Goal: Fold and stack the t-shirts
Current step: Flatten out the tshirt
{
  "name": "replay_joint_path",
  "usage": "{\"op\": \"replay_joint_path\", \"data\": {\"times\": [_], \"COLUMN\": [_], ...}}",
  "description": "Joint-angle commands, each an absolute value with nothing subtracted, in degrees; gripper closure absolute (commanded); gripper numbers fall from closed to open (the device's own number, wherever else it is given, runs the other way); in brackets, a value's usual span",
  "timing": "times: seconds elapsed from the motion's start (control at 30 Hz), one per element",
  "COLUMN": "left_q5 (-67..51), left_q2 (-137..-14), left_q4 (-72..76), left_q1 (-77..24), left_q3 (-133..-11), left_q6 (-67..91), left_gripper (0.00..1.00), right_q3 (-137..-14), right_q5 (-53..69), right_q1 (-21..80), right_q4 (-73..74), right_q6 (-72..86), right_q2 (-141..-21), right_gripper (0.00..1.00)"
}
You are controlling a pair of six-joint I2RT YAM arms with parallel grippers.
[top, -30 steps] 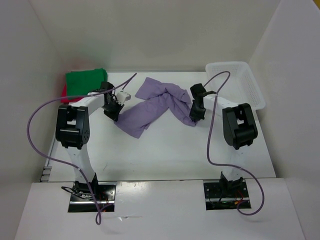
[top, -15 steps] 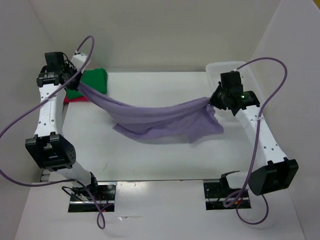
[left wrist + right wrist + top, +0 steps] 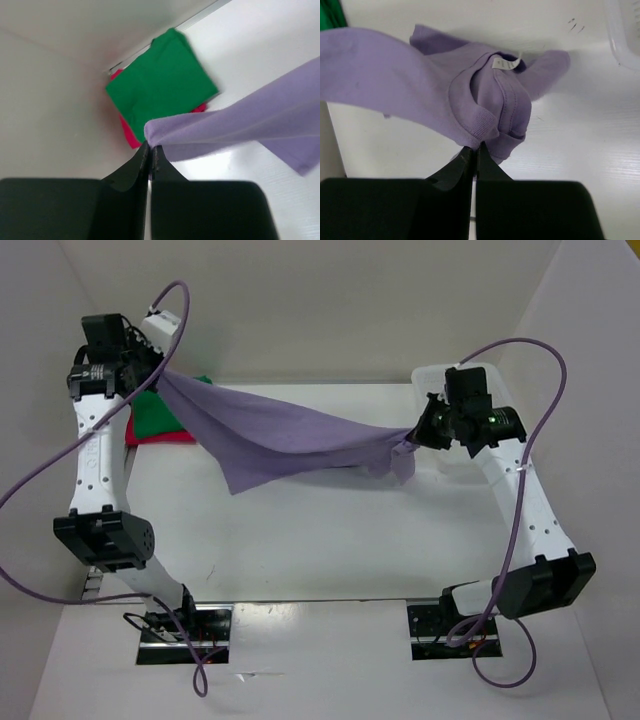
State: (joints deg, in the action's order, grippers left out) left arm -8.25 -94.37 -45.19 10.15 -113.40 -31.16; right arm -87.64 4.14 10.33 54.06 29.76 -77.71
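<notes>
The lavender t-shirt (image 3: 290,435) hangs stretched in the air between my two grippers, sagging at the middle. My left gripper (image 3: 152,375) is shut on its left end, high at the back left; in the left wrist view (image 3: 150,146) the cloth (image 3: 240,120) runs off to the right. My right gripper (image 3: 415,435) is shut on its other end by the collar (image 3: 485,125), where a white label (image 3: 501,63) shows. The green t-shirt (image 3: 160,410) lies folded on the red t-shirt (image 3: 135,435) at the back left corner; both show in the left wrist view (image 3: 160,85), with the red t-shirt's edge (image 3: 129,135) sticking out.
A white plastic basket (image 3: 490,405) stands at the back right, under my right arm. White walls close in the table (image 3: 330,540) at the back and both sides.
Both grippers have lifted the lavender shirt higher and pulled it tighter; a second ago it lay crumpled on the table with both grippers low beside it.
</notes>
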Motion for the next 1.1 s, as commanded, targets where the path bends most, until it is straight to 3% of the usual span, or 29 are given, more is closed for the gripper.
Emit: {"op": "replay_joint_path", "data": {"times": [0.0, 0.1, 0.13, 0.17, 0.2, 0.3, 0.33, 0.4, 0.43, 0.47, 0.67, 0.77, 1.07], "left_q5": [-10.37, -9.4, -8.8, -7.66, -6.43, -0.28, 1.82, 0.19, -2.35, -3.42, -4.93, -2.56, -1.66], "left_q2": [-101.91, -112.03, -115.11, -122.36, -126.52, -137.11, -136.07, -129.84, -127.47, -122.48, -97.79, -94.22, -101.33], "left_q4": [-42.46, -42.98, -42.98, -42.98, -47.42, -55.18, -54.67, -54.67, -54.15, -53.44, -41.16, -40.08, -34.72], "left_q1": [6.78, 5.45, 4.93, 4.92, 4.92, 3.08, 1.68, 1.67, 1.67, 1.67, -2.17, -4.83, -5.88], "left_q3": [-116.44, -123.27, -126.27, -130.3, -142.35, -160.54, -157.88, -152.43, -146.22, -142.33, -97.58, -83.64, -73.48], "left_q6": [-29.19, -26.03, -24.88, -23.74, -22.77, -21.01, -21.96, -22.59, -22.59, -23.11, -28.02, -28.56, -23.99], "left_gripper": [1.0, 0.9, 0.89, 0.86, 0.69, 0.36, 0.23, 0.14, 0.14, 0.04, 0.02, 0.02, 0.05], "right_q3": [-87.36, -87.36, -89.1, -90.86, -93.14, -106.05, -110.7, -110.74, -107.7, -105.49, -82.03, -72.97, -62.32], "right_q5": [8.77, 7.48, 6.25, 4.76, 0.66, -4.29, -4.92, -8.32, -9.13, -9.14, -9.14, -9.14, -11.52], "right_q1": [9.93, 9.93, 9.93, 9.93, 9.93, 9.93, 9.93, 12.55, 13.09, 13.1, 13.62, 14.15, 14.15], "right_q4": [55.9, 53.27, 51.0, 50.37, 50.36, 55.0, 56.32, 56.34, 56.34, 54.86, 50.98, 50.98, 47.03], "right_q6": [25.76, 24.43, 24.43, 24.43, 24.43, 24.96, 25.48, 25.49, 25.49, 25.49, 27.15, 29.87, 33.22], "right_q2": [-79.35, -85.85, -90.05, -92.52, -95.25, -104.84, -105.64, -103.37, -101.79, -98.12, -84.3, -81.21, -90.7], "right_gripper": [1.0, 0.96, 0.9, 0.67, 0.5, 0.2, 0.12, 0.01, 0.0, 0.0, 0.0, 0.0, 0.0]}}
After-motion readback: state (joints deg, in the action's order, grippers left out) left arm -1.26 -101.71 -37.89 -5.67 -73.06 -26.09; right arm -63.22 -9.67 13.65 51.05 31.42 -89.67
